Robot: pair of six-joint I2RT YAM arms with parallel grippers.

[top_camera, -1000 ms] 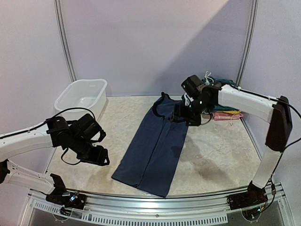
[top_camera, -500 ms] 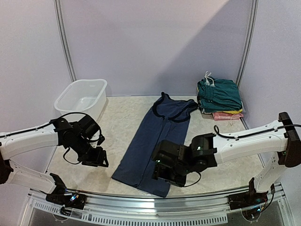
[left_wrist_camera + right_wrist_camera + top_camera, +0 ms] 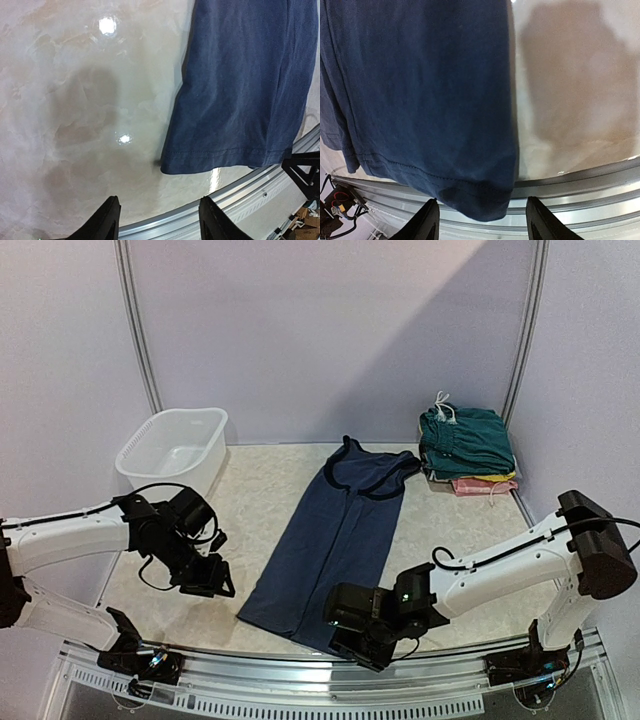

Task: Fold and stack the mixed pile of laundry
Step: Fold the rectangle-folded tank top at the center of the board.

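Note:
A navy shirt (image 3: 335, 540) with a dark-trimmed neck lies flat and folded lengthwise down the middle of the table, its hem at the near edge. My left gripper (image 3: 215, 578) hovers open just left of the hem's left corner (image 3: 172, 165); its fingers (image 3: 106, 225) hold nothing. My right gripper (image 3: 348, 632) is low over the hem's right corner (image 3: 485, 202). That corner hangs over the table rail between the open fingers (image 3: 422, 224), untouched. Dark teal shorts (image 3: 465, 438) with a white drawstring top a folded stack at the back right.
A white plastic tub (image 3: 175, 448) stands at the back left. Yellow and pink folded cloth (image 3: 482, 483) lies under the shorts. The metal table rail (image 3: 580, 180) runs along the near edge right below both grippers.
My right arm has swung from the shirt's far end down to its near hem corner. The left gripper has sunk a little. Both jaws have narrowed somewhat.

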